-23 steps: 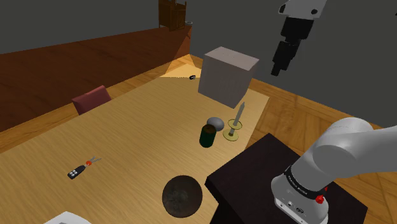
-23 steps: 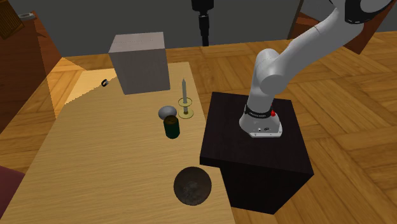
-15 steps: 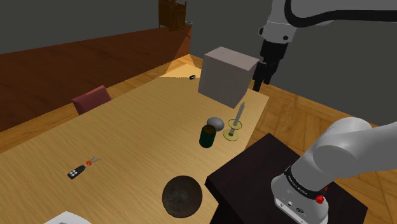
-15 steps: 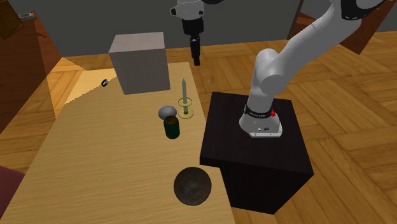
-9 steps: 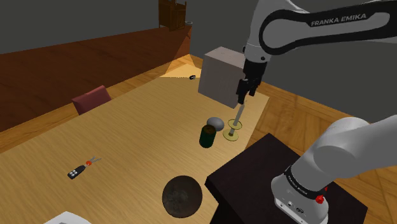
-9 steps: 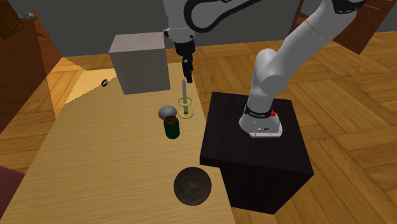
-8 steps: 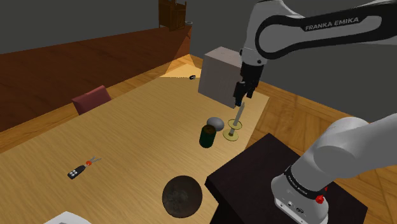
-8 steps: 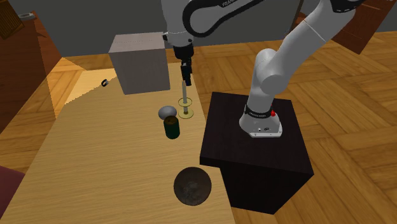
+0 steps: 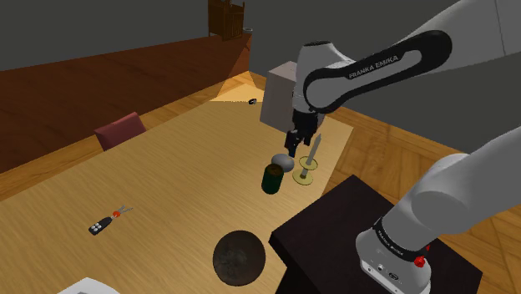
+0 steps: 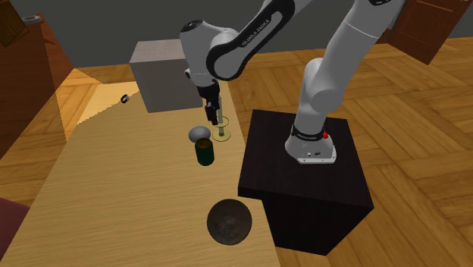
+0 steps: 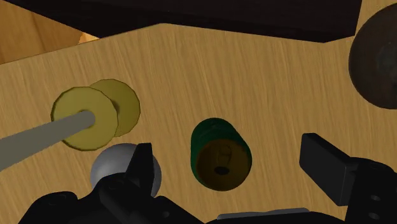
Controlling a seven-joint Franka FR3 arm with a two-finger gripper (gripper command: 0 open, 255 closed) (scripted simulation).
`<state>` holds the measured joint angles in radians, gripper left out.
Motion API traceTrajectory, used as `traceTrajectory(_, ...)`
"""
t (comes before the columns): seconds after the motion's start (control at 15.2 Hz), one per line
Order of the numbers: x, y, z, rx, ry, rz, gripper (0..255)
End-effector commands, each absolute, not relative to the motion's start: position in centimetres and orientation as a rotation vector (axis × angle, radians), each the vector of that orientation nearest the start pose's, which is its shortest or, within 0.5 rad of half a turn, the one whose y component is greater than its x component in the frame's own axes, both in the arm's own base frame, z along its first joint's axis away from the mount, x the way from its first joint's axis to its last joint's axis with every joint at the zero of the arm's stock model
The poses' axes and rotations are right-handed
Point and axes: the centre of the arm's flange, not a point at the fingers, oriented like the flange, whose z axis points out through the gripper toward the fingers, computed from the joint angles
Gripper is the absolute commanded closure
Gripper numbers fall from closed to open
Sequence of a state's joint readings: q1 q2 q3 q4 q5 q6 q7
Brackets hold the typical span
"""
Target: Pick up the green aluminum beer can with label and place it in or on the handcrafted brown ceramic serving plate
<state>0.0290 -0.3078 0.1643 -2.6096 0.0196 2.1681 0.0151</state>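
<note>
A dark green can (image 9: pixel 271 178) stands upright on the wooden table (image 9: pixel 167 184), also seen as the can (image 10: pixel 205 152) from the other side. My black gripper (image 9: pixel 296 144) hangs above and just behind it, open and holding nothing. In the wrist view the can (image 11: pixel 219 153) lies between and beyond the spread fingertips (image 11: pixel 143 167), untouched. The round dark brown plate (image 9: pixel 238 256) lies near the table's front edge, the same plate (image 10: pixel 229 221) sitting beside the stand, and a part of the plate (image 11: pixel 378 57) shows past the right finger.
A grey rounded lump (image 9: pixel 284 162) lies near the can's far side. A yellow-based holder with a grey upright stick (image 9: pixel 306 171) stands right beside them. A grey box (image 9: pixel 288 100) sits behind. A small dark-handled tool and a red chair back are farther off. The dark stand (image 10: pixel 303 182) borders the table.
The arm has swung down and toward the shoulder view's left, bringing the gripper from beside the grey box to just above the lump and can. Nothing on the table moved.
</note>
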Motion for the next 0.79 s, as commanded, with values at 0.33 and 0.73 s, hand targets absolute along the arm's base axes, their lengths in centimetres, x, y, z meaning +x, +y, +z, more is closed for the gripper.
traceTrajectory(0.33,42.3,9.6,25.6,-3.198,-0.243,0.225,0)
traceTrajectory(0.73,43.6,10.3,20.6,-3.209,-0.241,0.233,0)
